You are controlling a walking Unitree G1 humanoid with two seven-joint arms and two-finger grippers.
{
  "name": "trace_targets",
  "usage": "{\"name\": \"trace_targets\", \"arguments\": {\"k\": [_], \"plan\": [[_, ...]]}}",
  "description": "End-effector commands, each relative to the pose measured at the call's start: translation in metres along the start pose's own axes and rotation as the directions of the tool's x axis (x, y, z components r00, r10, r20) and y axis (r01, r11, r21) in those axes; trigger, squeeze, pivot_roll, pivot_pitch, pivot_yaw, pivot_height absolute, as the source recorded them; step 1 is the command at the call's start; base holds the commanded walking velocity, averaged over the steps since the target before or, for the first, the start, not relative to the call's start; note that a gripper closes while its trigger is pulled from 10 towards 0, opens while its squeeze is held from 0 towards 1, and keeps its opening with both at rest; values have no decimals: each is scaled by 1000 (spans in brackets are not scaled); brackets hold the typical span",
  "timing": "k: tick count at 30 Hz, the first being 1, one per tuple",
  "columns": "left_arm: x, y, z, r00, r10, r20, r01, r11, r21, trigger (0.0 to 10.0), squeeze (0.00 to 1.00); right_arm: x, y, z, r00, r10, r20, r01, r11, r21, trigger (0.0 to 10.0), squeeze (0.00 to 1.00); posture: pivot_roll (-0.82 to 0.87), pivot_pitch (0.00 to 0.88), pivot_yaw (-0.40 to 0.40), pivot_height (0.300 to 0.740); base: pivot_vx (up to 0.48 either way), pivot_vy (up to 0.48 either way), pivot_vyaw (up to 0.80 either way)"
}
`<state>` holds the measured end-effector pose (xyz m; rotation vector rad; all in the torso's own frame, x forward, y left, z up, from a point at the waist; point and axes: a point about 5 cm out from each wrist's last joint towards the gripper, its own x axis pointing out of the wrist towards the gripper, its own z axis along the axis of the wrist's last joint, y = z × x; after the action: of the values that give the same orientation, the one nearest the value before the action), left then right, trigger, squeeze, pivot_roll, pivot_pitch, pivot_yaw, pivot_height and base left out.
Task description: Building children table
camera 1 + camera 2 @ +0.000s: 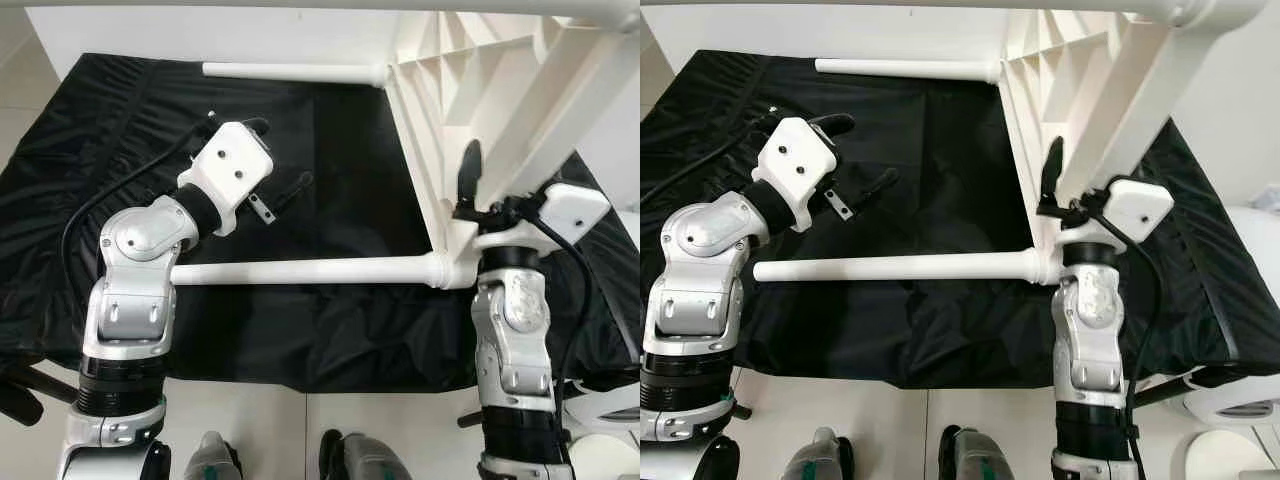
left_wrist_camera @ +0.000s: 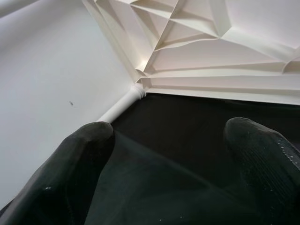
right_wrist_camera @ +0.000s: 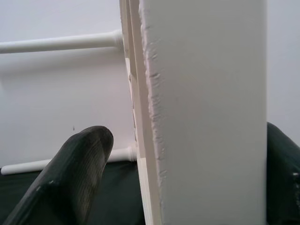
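Underneath, black cloth (image 1: 330,330) over pale tiled floor (image 1: 300,430), left gripper (image 1: 270,160) spread, right gripper (image 1: 478,185) straddling the table top's edge.

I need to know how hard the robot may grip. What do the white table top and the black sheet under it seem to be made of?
Table top: apparently moulded plastic, matte white, judging by the thin ribbing underneath. Black sheet: thin fabric or plastic film, slightly glossy, wrinkled and draped; which one is unclear.

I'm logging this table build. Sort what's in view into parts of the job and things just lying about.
Part of the job:
- white tabletop, tipped on its edge
- near leg, fitted
- far leg, fitted
- tabletop's edge, between the right claw's fingers
- left claw, open

Lying about:
- black cloth
- white round object on the floor
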<state>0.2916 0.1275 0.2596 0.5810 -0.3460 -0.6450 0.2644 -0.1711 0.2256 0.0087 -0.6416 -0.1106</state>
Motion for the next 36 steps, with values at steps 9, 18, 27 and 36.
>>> {"name": "trace_targets", "arguments": {"k": [9, 18, 27, 36], "plan": [[3, 4, -1, 998, 68, 6, -68, 998, -14, 10000, 0, -10, -1, 23, 994, -39, 102, 45, 997, -60, 10000, 0, -10, 114, -15, 740, 0, 0, 0], [7, 6, -3, 999, 38, 7, -38, 999, -4, 10000, 0, -20, 2, 29, 992, -43, 121, 53, 996, -73, 10000, 0, -24, 116, 31, 740, 0, 0, 0], [13, 9, -3, 1000, 14, 18, -14, 1000, 10, 10000, 0, -43, 5, 32, 997, -15, 80, 24, 994, -111, 10000, 0, -42, 114, 44, 740, 0, 0, 0], [17, 9, -6, 1000, -10, 17, 9, 1000, 24, 10000, 0, -70, -5, 30, 1000, 12, -17, -14, 988, -153, 10000, 0, -70, 126, 57, 740, 0, 0, 0]]}}
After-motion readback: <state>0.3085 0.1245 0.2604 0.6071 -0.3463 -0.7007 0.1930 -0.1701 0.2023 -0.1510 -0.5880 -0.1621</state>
